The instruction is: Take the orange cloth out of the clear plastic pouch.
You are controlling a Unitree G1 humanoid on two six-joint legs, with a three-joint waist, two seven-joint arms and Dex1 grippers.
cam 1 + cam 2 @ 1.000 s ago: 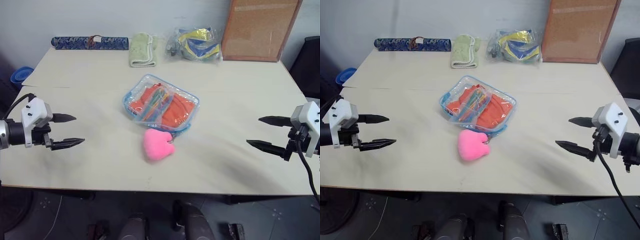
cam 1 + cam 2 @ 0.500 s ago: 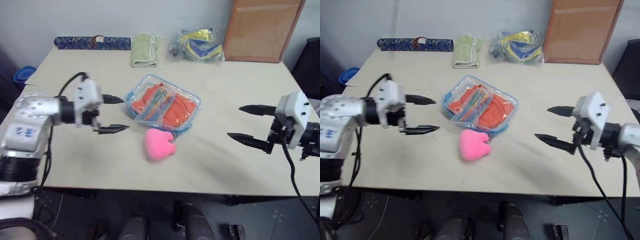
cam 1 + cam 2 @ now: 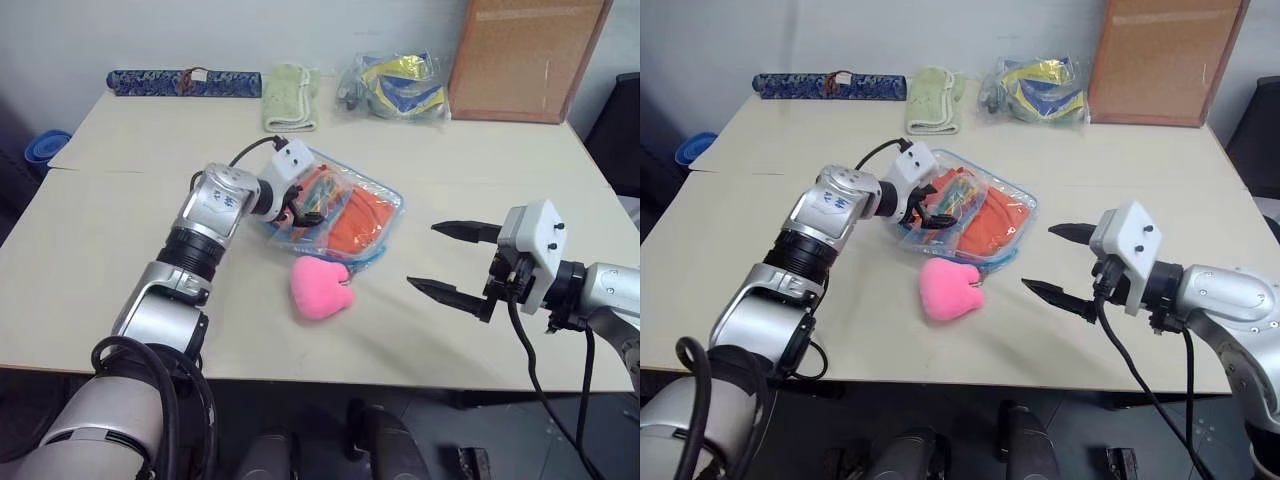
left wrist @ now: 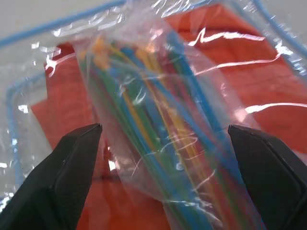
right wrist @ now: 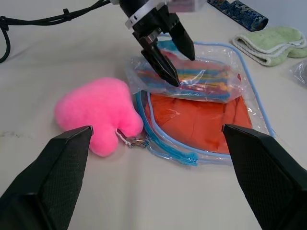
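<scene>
The clear plastic pouch lies flat at the middle of the table, and the orange cloth is inside it, zipped in behind the light-blue trim. On top of the pouch sits a small clear bag of coloured sticks, right over the cloth, so that's what stands in the way here. The left tool is over the pouch with its black fingers spread wide, straddling the stick bag, tips just at the plastic; whether they touch it I cannot tell. It grips nothing.

Just beside the pouch, on its near side, there's a pink heart plush, its little keyring against the pouch's zipper edge. The right tool hangs above the table to the right of the pouch, apart from it, fingers wide open and empty, pointing toward the pouch.

Behind the pouch, along the table's far edge: a pale green towel, a dark blue patterned roll further left, a clear bag with yellow and blue contents, and a cork board leaning upright at the right.
</scene>
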